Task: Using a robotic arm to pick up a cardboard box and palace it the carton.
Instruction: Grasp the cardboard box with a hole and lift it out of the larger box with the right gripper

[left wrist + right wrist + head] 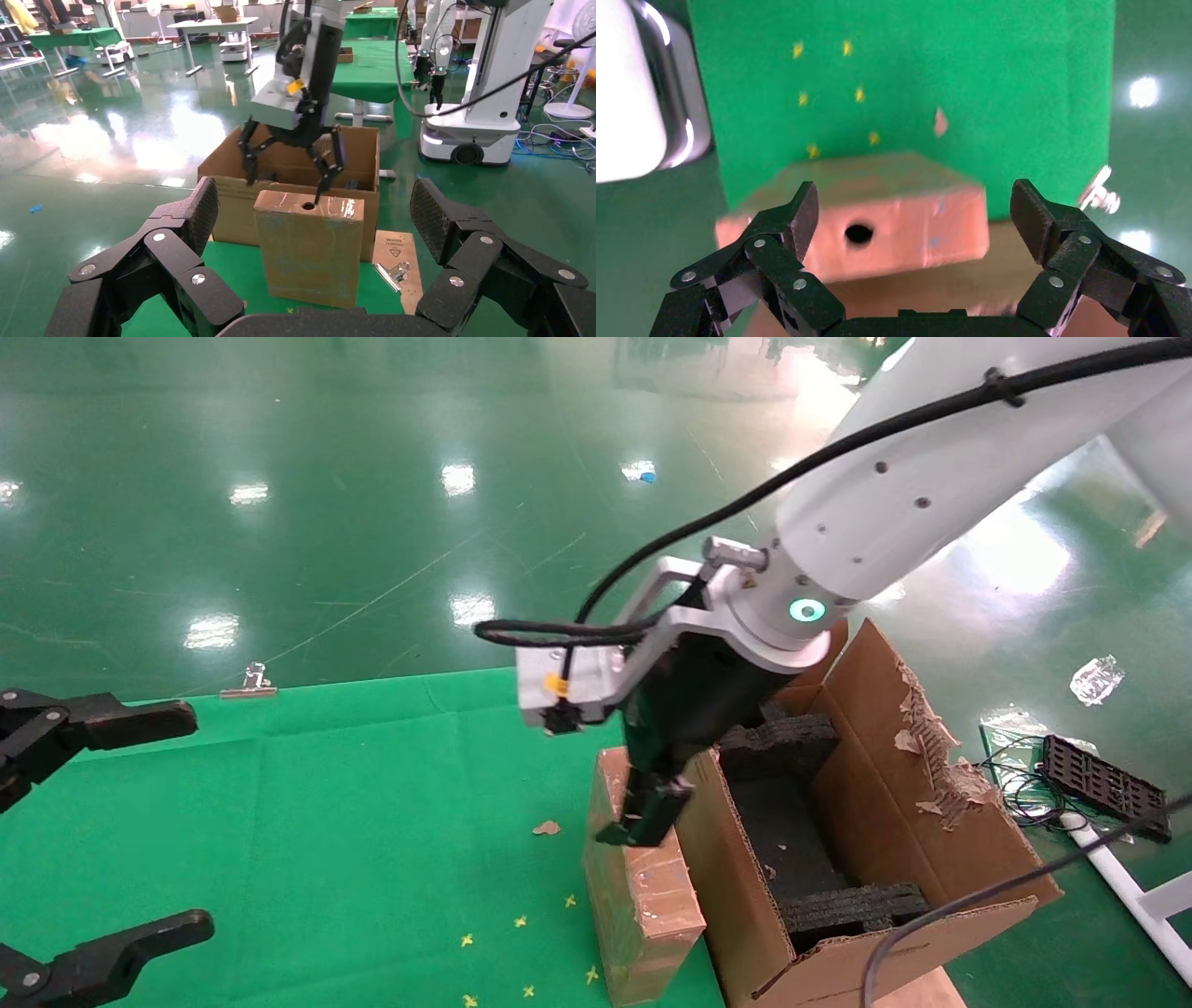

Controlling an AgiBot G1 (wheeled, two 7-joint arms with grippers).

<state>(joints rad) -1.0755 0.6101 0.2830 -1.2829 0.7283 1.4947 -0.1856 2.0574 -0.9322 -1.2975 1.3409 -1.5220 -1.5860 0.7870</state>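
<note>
Brown slim box: the small, worn, rectangular brown cardboard box [641,887] stands upright on the green cloth-covered table [354,822], its taped top face showing a small round hole [308,207]; it sits just beside the large carton, against that carton's outer wall on the side towards the robot's left.
Large carton: the large brown corrugated cardboard carton [931,784] with torn, ragged flaps stands open at the table's right end, with black foam blocks [852,907] inside it.
Right arm: the white jointed robotic arm [922,486] with black cable reaches down from above the carton to the small box.
Right gripper: the black multi-link right gripper [289,175] hangs directly over the small box's top; its jaws are spread wide, one finger over that top and the other past its end, with one fingertip [320,191] close by the round hole; nothing is held. The right wrist view shows the left finger over the box top [877,203] and the right one past its end, apart from it.
Left gripper: the black left gripper [102,831] is parked over the table, well apart from the carton on the robot's left, jaws wide apart and holding nothing.
Table litter: a small brown cardboard scrap [547,827] and yellow cross marks [521,943] lie on the cloth near the small box.
Edge fitting: a silver binder clip [250,682] sits on the table's far edge, well apart from the carton.
</note>
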